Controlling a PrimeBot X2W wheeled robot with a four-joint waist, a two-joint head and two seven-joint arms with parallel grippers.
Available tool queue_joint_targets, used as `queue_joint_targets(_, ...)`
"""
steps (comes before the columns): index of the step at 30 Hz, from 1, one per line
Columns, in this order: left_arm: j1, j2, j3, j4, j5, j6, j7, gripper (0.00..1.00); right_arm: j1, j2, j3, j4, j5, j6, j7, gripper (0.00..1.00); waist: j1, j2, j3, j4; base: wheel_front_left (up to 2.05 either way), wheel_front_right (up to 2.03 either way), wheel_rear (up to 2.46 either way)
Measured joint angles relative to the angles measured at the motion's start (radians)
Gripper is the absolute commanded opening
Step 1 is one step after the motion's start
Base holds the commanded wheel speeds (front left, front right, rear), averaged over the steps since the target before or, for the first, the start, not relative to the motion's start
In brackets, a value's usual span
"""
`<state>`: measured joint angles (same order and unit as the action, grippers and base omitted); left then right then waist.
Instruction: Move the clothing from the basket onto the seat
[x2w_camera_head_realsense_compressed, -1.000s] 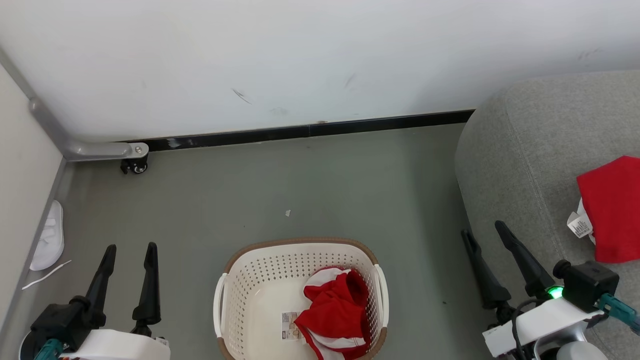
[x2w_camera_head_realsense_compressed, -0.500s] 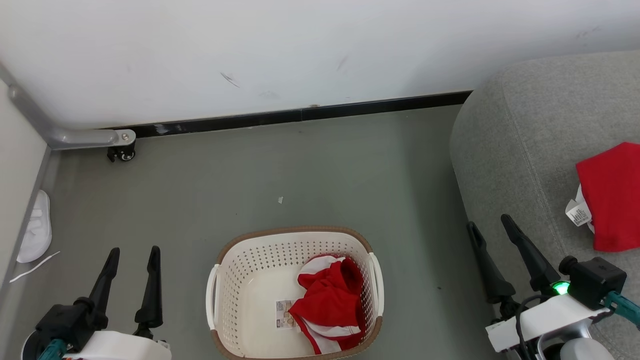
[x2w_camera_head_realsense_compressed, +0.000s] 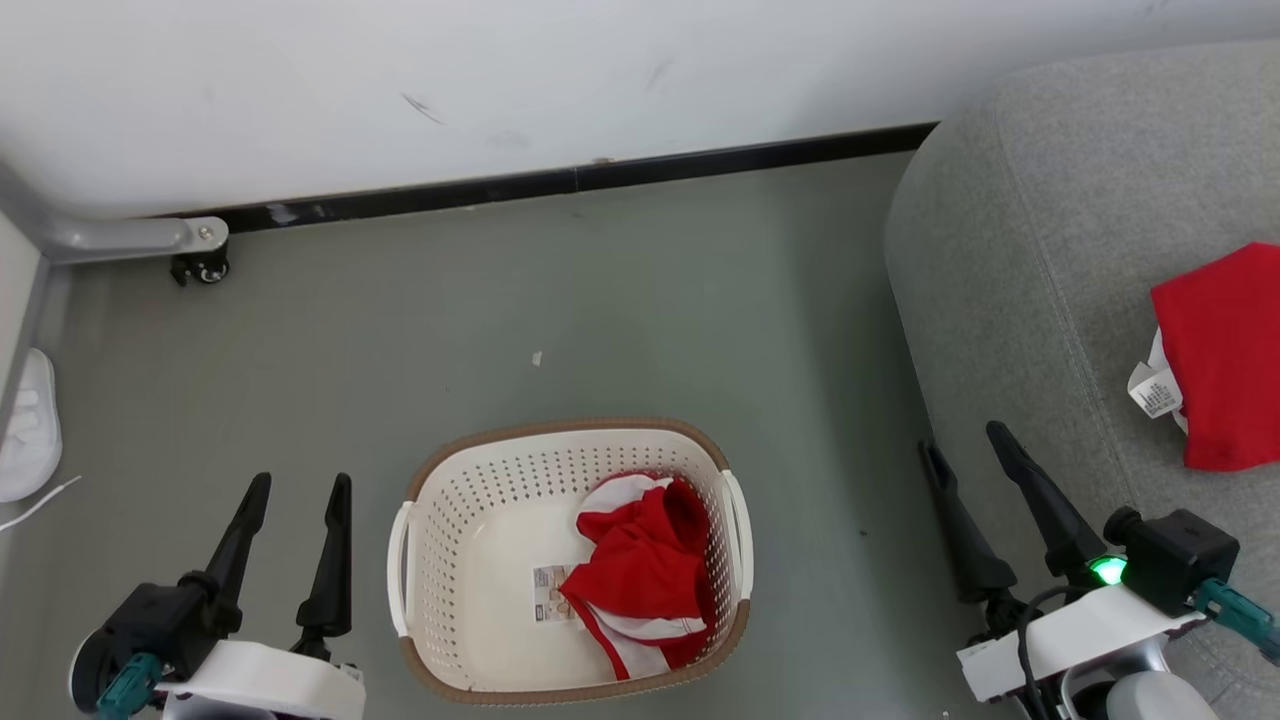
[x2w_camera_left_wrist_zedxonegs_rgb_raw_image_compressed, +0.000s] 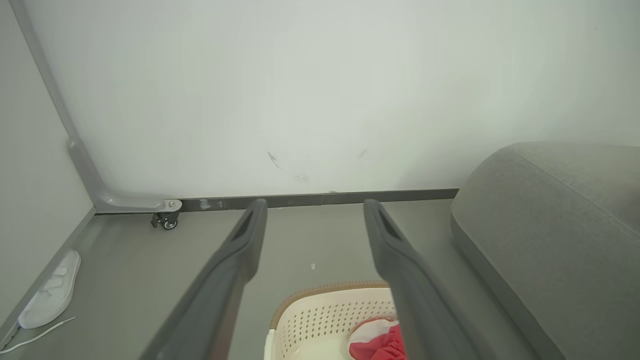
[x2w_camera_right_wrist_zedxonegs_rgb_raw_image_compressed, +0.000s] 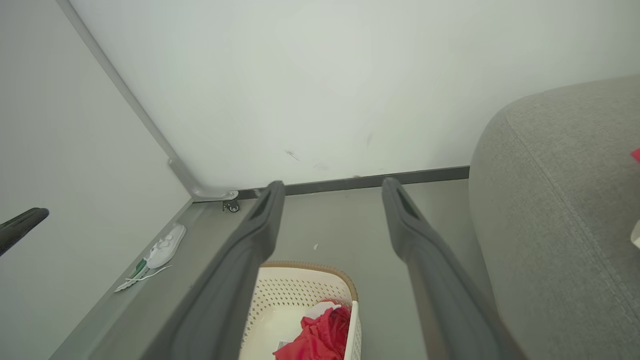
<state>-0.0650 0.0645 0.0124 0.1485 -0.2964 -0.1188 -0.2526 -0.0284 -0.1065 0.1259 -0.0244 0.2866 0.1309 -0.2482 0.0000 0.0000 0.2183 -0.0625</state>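
Note:
On the grey floor stands the cream basket (x2w_camera_head_realsense_compressed: 480, 480) with a brown rim, and a crumpled piece of red clothing (x2w_camera_head_realsense_compressed: 640, 575) with white stripes lies in its right half. Another red garment (x2w_camera_head_realsense_compressed: 1225, 355) with a white label rests on the grey seat (x2w_camera_head_realsense_compressed: 1010, 260) at the right. To the left of the basket, my left gripper (x2w_camera_head_realsense_compressed: 297, 492) stands open and empty. My right gripper (x2w_camera_head_realsense_compressed: 965, 445) is open and empty too, between basket and seat. The basket (x2w_camera_left_wrist_zedxonegs_rgb_raw_image_compressed: 325, 315) and red clothing (x2w_camera_left_wrist_zedxonegs_rgb_raw_image_compressed: 380, 345) show under the left fingers; the right wrist view shows the basket (x2w_camera_right_wrist_zedxonegs_rgb_raw_image_compressed: 300, 290) and clothing (x2w_camera_right_wrist_zedxonegs_rgb_raw_image_compressed: 315, 337).
A white wall with a black skirting (x2w_camera_head_realsense_compressed: 560, 185) closes the far side. A grey metal leg on a castor (x2w_camera_head_realsense_compressed: 198, 268) stands at the far left. A white shoe (x2w_camera_head_realsense_compressed: 28, 440) with a loose lace lies by the left wall. A small white scrap (x2w_camera_head_realsense_compressed: 537, 358) lies on the floor.
The whole head view has shifted: the camera has tilted, so wall, basket and seat sit higher and further left in it. Both grippers stay open; nothing in the scene itself has moved.

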Motion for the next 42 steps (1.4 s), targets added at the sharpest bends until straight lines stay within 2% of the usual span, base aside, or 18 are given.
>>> queue_joint_targets(21, -0.113, 0.04, -0.048, 0.006, 0.018, -0.007, 0.0, 1.0, -0.115, -0.021, 0.01, -0.033, -0.026, 0.0, -0.003, 1.0, 0.0, 0.0, 0.146, -0.046, 0.0, 0.0, 0.0)
queue_joint_targets(42, -0.238, 0.105, -0.181, 0.07, 0.007, -0.007, 0.0, 1.0, -0.232, -0.015, 0.013, -0.064, -0.031, 0.0, -0.007, 1.0, 0.0, 0.0, 0.304, -0.098, 0.0, 0.0, 0.0)
